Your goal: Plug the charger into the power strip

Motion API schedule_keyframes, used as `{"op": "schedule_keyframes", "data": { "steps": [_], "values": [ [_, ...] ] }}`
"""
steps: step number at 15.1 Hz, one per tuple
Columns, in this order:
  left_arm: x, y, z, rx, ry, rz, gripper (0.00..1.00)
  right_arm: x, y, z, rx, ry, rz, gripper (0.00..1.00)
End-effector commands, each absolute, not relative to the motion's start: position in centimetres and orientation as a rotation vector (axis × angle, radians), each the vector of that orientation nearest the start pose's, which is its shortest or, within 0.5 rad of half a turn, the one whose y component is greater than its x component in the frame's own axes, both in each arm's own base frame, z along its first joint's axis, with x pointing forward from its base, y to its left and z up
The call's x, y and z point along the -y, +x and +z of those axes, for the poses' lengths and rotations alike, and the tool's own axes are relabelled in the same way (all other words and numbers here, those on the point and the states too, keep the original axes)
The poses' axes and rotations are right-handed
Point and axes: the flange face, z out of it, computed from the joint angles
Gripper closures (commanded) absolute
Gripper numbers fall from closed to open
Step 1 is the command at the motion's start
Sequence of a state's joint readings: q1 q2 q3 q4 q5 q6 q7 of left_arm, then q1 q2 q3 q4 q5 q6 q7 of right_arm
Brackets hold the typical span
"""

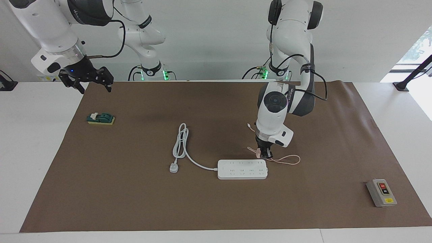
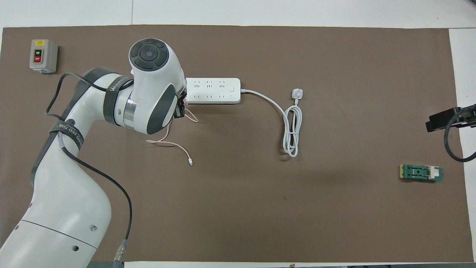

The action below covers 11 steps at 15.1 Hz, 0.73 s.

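We are gripping the charger (image 1: 259, 153) in our left hand (image 1: 265, 156), clamped just above the power strip (image 1: 242, 169) at its end toward the left arm. Plugging in is not yet done. Our right hand (image 1: 88, 81) is waiting with fingers apart over the counter (image 1: 209, 209) edge.

Bright even light, soft faint shadows, overexposed window at edge, sharp focus

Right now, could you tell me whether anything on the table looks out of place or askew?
Nothing stands out. The power strip lies flat, its cord coiled beside it; the charger is in the left gripper, its thin cable trailing loosely on the mat.
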State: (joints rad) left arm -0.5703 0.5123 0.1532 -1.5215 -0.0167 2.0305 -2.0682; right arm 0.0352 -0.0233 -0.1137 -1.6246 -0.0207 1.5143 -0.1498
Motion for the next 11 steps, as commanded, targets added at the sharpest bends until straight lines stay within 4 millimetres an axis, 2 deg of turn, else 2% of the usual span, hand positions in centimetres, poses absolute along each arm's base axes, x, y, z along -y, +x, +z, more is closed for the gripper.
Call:
{"op": "schedule_keyframes", "data": {
  "steps": [1,9,11],
  "values": [
    [29.8,63.6,36.9,-2.26,2.205,0.091,1.0,4.5,53.1,60.8,0.114,-3.155,0.148,0.0],
    [30.1,63.8,35.8,-2.188,2.281,0.059,1.0,4.5,53.1,60.8,0.114,-3.155,0.148,0.0],
    [30.4,64.1,36.2,-2.179,2.277,0.064,1.0,4.5,53.1,60.8,0.114,-3.155,0.148,0.0]
  ]
}}
